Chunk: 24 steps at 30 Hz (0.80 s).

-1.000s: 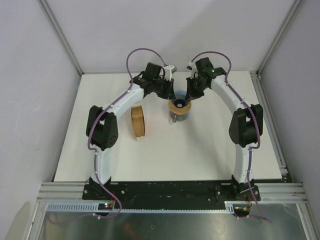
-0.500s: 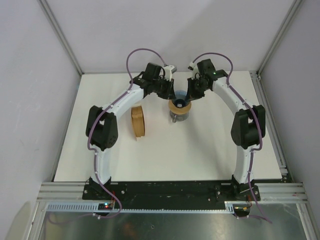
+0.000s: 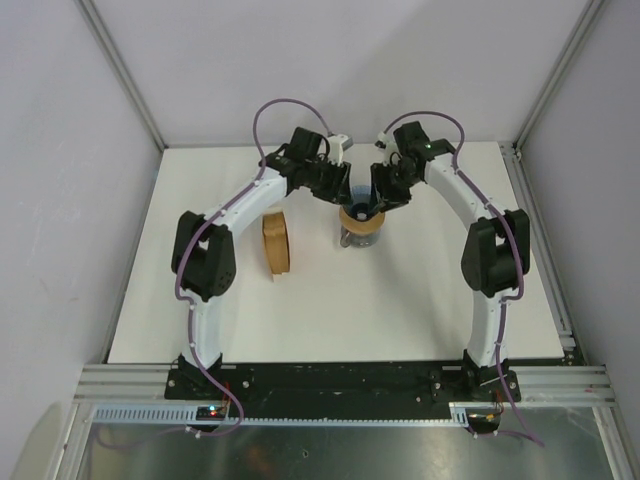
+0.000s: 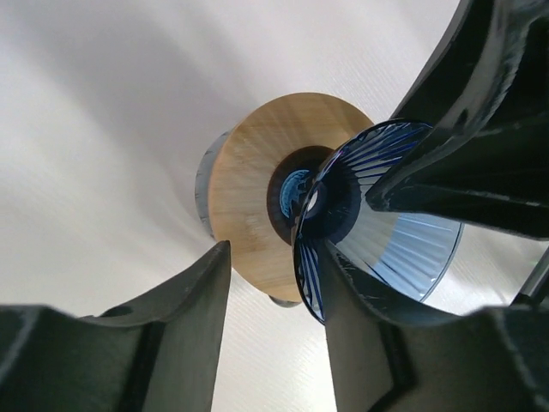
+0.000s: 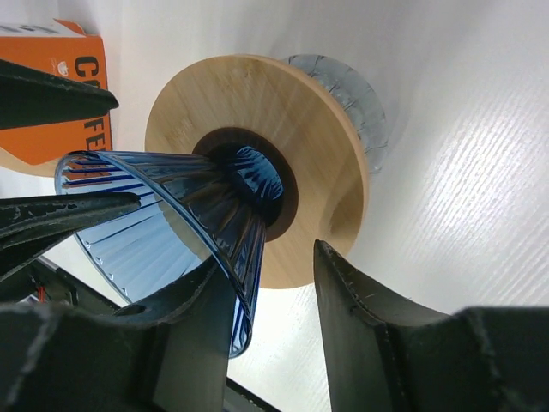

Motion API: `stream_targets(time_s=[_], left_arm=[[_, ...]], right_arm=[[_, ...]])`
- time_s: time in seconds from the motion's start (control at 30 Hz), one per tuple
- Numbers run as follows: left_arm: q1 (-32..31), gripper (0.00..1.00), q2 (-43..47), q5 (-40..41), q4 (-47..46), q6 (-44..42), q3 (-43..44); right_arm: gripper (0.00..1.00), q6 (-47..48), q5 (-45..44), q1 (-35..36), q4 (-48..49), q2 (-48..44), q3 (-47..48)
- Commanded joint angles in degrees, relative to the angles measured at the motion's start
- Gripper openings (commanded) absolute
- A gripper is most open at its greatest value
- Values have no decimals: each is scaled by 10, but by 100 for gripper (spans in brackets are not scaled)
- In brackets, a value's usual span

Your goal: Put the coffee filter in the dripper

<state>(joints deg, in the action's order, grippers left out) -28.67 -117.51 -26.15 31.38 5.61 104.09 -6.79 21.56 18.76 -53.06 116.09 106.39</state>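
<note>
Two grippers meet over the dripper point(image 3: 357, 193) at the far middle of the white table point(image 3: 430, 300). It is a blue, see-through cone with fine ribs running from its wide rim down to its throat. The narrow end sits in the dark hole of a pale wooden ring point(image 5: 309, 129), and the ring lies flat on a clear grey glass jug point(image 5: 343, 86). The cone's long axis runs from the ring up towards the wrists, mouth uppermost; I cannot tell whether it leans. The left gripper point(image 4: 274, 257) has its fingers spread with the cone's rim between them, brushing one finger, and daylight on the other side. The right gripper point(image 5: 274, 257) is likewise parted astride the opposite wall, not pinching it. Each arm's fingers crowd the other's view of the mouth. An upright stack of brown filters point(image 3: 278, 243) stands to the left of the jug, near it but apart, and an orange carton point(image 5: 60, 94) shows behind the cone in the right wrist view.
</note>
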Motion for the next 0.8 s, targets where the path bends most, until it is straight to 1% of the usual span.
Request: stream_targets(time_s=[0.0,0.2,0.27,0.43,0.57,0.77], left_arm=[[7,54,30,4,14,-3,39],[13,69,28,15,14,-2,72],[16,73,31,15,14,-3,81],[27,76,43,11,14,-9,85],[35,75,61,12,13,-21,65],[43,74,79,8,14,-31,36]], right_arm=[[46,2,19,-15,-11,-4,43],[54,2,39,-24,-12,1,68],[56,0,44,-24,-9,-1,77],[59,-2,45,-25,3,-16,88],[54,5,34,-18,13,-31,72],[44,11,8,-12,12,-19,56]])
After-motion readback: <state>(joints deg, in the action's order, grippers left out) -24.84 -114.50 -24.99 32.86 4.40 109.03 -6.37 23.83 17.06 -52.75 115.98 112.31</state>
